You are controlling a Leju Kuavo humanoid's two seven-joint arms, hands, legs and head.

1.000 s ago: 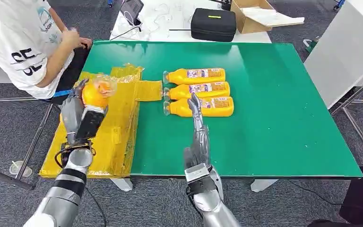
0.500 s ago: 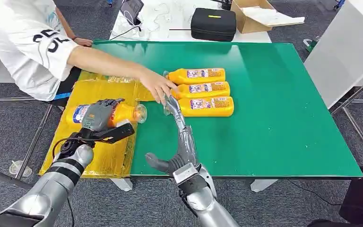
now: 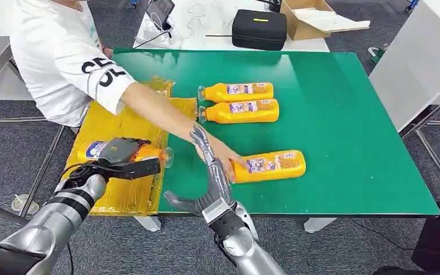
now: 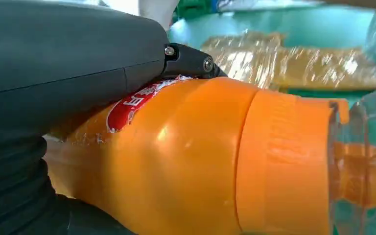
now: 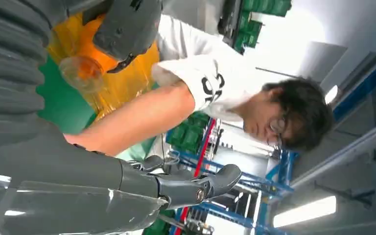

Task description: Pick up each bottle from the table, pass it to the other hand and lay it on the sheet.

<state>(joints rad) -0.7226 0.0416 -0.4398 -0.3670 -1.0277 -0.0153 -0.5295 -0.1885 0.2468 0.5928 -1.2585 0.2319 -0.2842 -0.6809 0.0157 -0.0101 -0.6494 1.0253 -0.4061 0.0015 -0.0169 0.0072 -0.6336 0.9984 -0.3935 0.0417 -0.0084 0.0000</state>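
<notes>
The green-topped table (image 3: 344, 114) carries the work, with the crinkled yellow plastic sheet (image 3: 132, 123) draped over its left edge as the laying place. A person in a white shirt (image 3: 63, 63) reaches an arm across the table to an orange juice bottle (image 3: 269, 165) lying alone near the front edge, apparently setting it within my reach. Two more orange bottles (image 3: 238, 101) lie side by side farther back, untouched. My left hand (image 3: 120, 153) grips a fourth orange bottle with a clear cap (image 4: 215, 161), lying on the sheet, so I judge release is next. My right hand (image 3: 209, 172) is empty, fingers extended and apart, beside the person's hand.
</notes>
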